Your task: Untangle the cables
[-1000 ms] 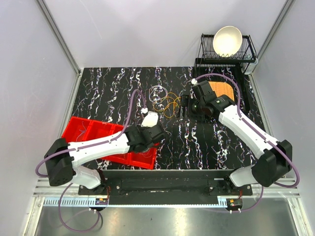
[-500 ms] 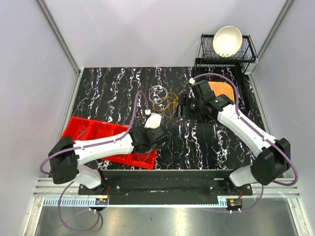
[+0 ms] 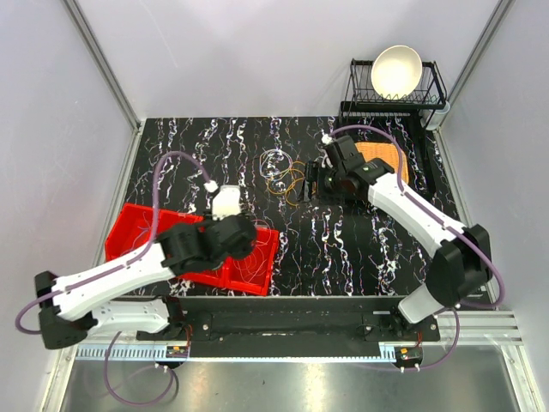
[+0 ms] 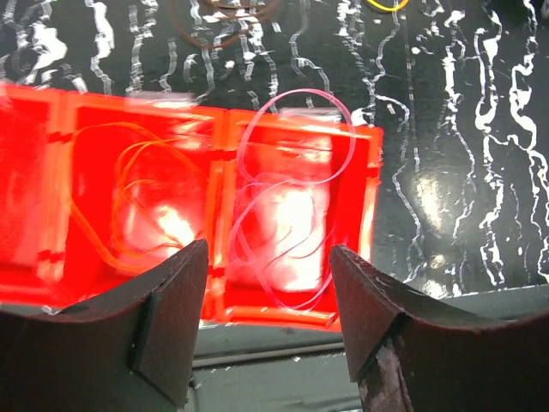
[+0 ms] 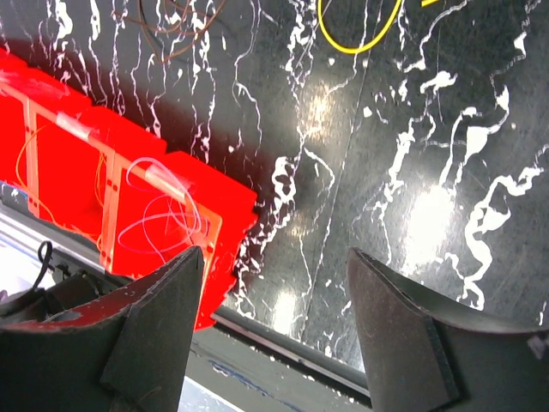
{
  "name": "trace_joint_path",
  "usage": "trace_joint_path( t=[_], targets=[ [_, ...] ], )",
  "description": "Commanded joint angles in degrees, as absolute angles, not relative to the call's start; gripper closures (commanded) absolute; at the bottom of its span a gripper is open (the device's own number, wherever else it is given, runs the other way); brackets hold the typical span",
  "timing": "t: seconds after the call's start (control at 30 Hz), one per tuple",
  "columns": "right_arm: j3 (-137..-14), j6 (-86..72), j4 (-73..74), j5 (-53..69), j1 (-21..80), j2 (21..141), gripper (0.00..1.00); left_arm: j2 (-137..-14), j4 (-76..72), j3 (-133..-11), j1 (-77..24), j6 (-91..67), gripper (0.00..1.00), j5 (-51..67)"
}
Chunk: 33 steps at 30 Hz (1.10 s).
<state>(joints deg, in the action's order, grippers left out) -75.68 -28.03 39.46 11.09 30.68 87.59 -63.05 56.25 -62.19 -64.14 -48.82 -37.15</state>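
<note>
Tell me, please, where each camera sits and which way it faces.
Top external: fixed above and behind, looking down on the table; the left arm and right arm show whole, bases at the bottom.
Left wrist: on the left arm, looking down past the open left gripper into the red bin, at an orange loop and a pink loop.
Right wrist: on the right arm, looking past the right gripper across the table toward that bin; a yellow loop at top.
Shared: all three show the red bin.

Black marbled table (image 3: 360, 249): red bin (image 3: 137, 225), tangled cables (image 3: 287, 178), orange mat (image 3: 386, 156).
</note>
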Motion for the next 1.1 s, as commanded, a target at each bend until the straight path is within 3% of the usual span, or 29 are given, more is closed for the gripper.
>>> trace_joint_path(
  t=[0.0, 0.17, 0.47, 0.93, 1.07],
  targets=[
    [-80.24, -27.24, 37.53, 9.58, 30.59, 91.66, 0.26, -55.56, 62.65, -58.89, -64.34, -49.93, 0.37, -41.39],
    [-85.16, -28.65, 37.53, 6.08, 30.5, 98.16, 0.25, -45.38, 64.42, -53.88, -64.34, -47.47, 0.36, -43.68],
    [-96.67, -30.24, 37.79, 3.7, 27.51, 112.84, 0.25, -29.81, 59.51, -51.07, -64.34, -40.61, 0.16, -44.39],
    [-104.67, -18.81, 42.36, -4.21, 25.05, 123.92, 0.26, -33.84, 58.8, -50.89, -64.34, -39.81, 0.15, -43.77],
    [-105.91, -17.67, 42.89, -6.41, 24.87, 126.99, 0.34, -33.4, 58.71, -50.8, -64.34, -39.81, 0.15, -43.77]
  ],
)
